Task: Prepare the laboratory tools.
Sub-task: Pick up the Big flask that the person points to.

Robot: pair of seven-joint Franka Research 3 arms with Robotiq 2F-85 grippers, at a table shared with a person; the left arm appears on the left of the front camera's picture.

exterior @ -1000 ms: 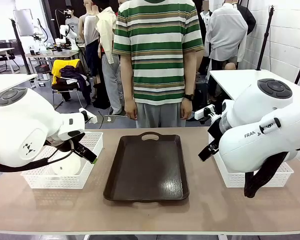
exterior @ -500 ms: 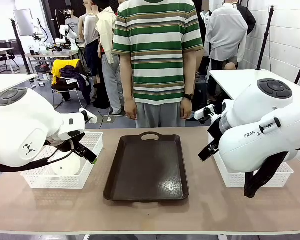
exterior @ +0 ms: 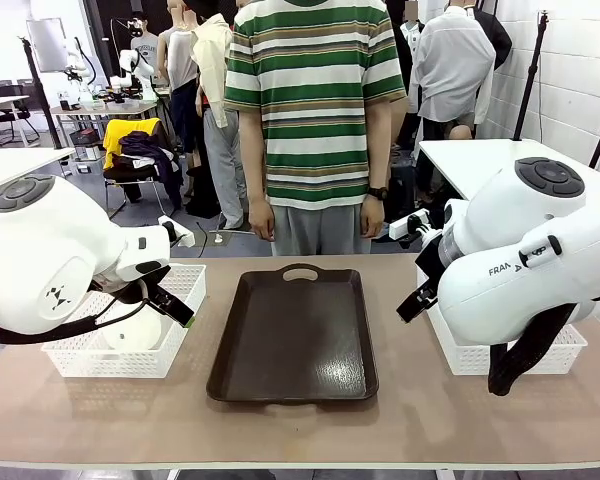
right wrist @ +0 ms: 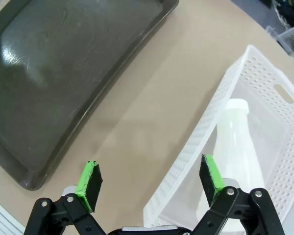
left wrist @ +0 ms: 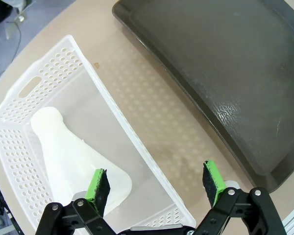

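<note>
Frosted-white and smooth, each flask looks light, stiff and likely slippery on its cone. Whether it is glass or plastic I cannot tell, so treat it as breakable and take it at the narrow neck.

The left hand hangs with its jaws spread wide and nothing between them. It is above the left conical flask, which seems to lie on its side in the left mesh basket, left of the dark brown tray.

The right hand, equally wide and bare, hangs over the rim of the right mesh basket, right of the tray, where the right conical flask lies likewise.

Basket walls hem in each flask, and the tray's raised lip needs clearing. The tray bed and the surface around it are open. Beyond the tray stands a person.
</note>
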